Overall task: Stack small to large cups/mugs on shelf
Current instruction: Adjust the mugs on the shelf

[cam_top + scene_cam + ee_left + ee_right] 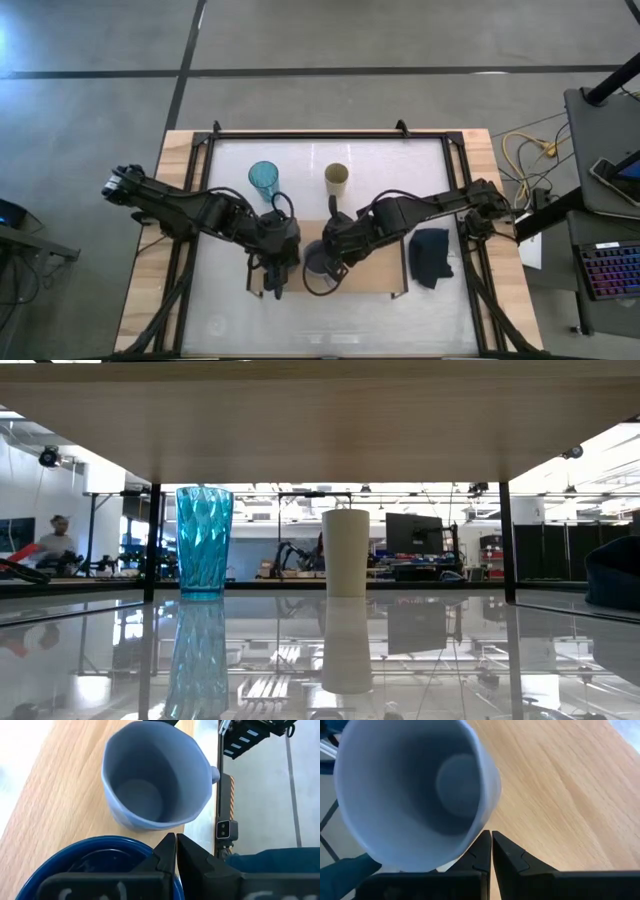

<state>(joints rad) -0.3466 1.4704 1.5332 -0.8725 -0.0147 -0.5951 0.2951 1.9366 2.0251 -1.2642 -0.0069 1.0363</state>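
Observation:
The grey-lavender mug (155,775) (415,790) (318,262) stands upright on its base on the light-wood shelf (375,275) (60,805), with its handle (215,773) toward the table's near edge. The navy mug's rim (85,857) shows right beside it, under my left gripper (176,842) (275,280), which is shut. My right gripper (491,840) (330,258) is shut at the grey mug's right side. The teal tumbler (264,178) (204,540) and the tan cup (337,180) (346,552) stand on the white tabletop behind the shelf. My left gripper points down with its shut tips beside the navy mug's rim edge (147,851), on the side facing the grey mug; I cannot tell whether they touch it. My right gripper's shut tips stand at the grey mug's outer wall (482,817) just below the rim; I cannot tell whether they touch.
A dark folded cloth (430,255) (615,575) lies on the table right of the shelf. The shelf's black legs (153,540) (505,540) stand on the tabletop. Bare board extends right of the grey mug (560,795). A small camera (227,827) sits at the table's near edge.

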